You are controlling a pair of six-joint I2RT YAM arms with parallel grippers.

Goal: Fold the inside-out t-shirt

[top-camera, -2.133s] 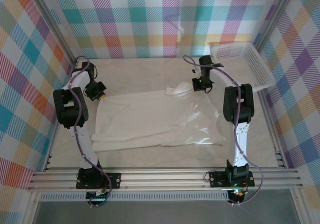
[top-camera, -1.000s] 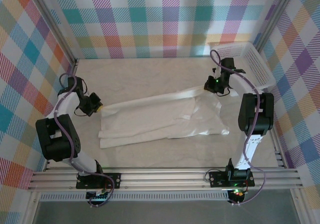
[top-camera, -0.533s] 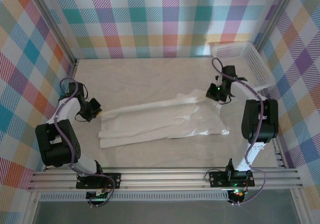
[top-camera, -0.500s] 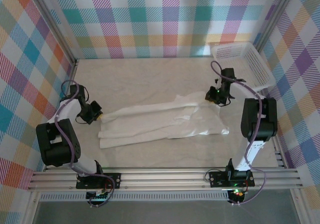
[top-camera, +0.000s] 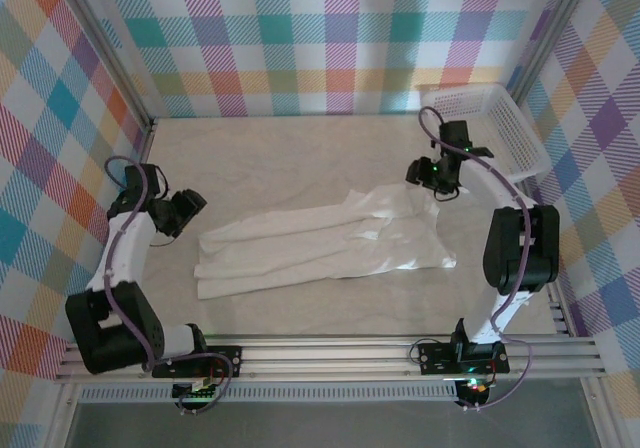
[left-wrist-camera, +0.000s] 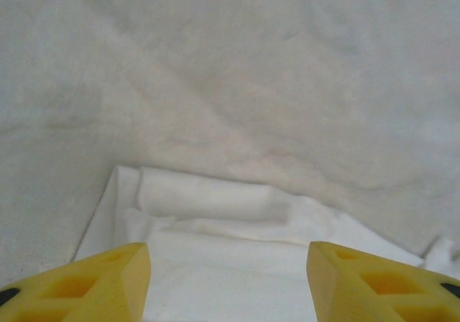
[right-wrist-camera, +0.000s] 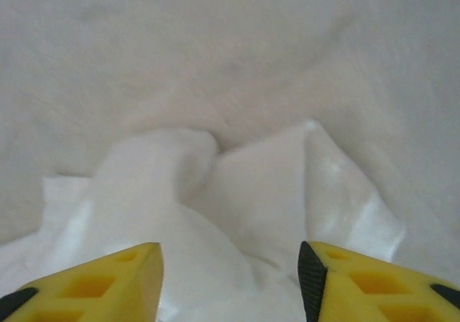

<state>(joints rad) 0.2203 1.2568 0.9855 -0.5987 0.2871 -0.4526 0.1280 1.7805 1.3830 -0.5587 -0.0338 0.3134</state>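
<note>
One lattice basket [top-camera: 523, 133], t-shirt [top-camera: 320, 248] apart, apparently half-folded

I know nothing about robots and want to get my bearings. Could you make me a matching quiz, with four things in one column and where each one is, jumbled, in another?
1. t-shirt
2. basket
3. left tool
4. right tool

A. far right corner of the table
B. open, beside the t-shirt's left end
C. lying across the middle of the table
D. open, at the t-shirt's far right end

Pairs: 1-C, 2-A, 3-B, 4-D
</note>
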